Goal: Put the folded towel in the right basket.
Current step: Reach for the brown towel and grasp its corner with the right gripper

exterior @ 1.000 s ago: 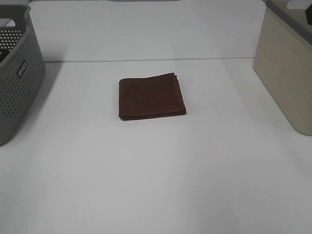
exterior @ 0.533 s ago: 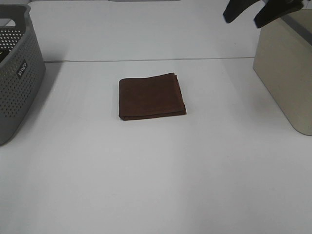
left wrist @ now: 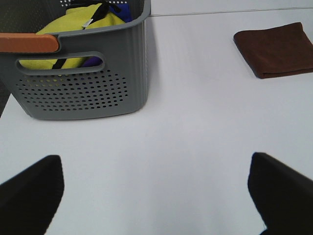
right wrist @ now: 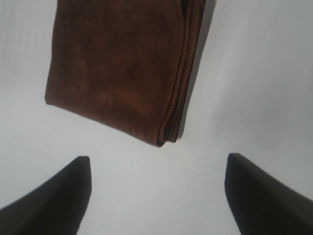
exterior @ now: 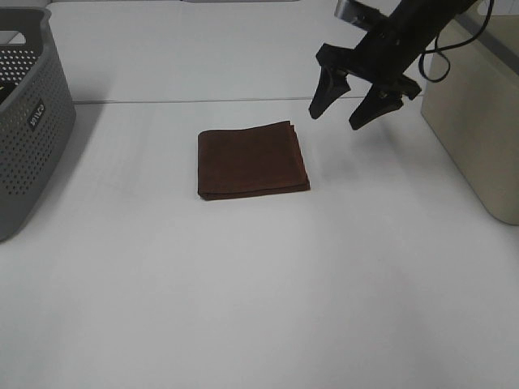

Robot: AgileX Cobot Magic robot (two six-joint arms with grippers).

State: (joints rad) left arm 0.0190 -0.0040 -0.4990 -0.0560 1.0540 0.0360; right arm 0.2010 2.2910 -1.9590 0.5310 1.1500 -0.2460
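Observation:
The folded brown towel (exterior: 252,160) lies flat on the white table (exterior: 259,308), mid-table. My right gripper (exterior: 340,107) is open and empty, hanging above the table just right of the towel's far right corner. In the right wrist view the towel (right wrist: 122,63) lies just beyond the open fingertips (right wrist: 54,193). The right basket (exterior: 478,113) is beige and stands at the table's right edge. My left gripper (left wrist: 156,196) is open and empty; it is out of the exterior view. The towel (left wrist: 276,49) shows far off in the left wrist view.
A grey perforated basket (exterior: 24,121) stands at the table's left edge. In the left wrist view this basket (left wrist: 83,88) holds yellow and blue cloths (left wrist: 83,22). The right arm and its cable reach in over the beige basket.
My right arm has come into view from the top right and moved down and left, from above the beige basket towards the towel. The towel has not moved.

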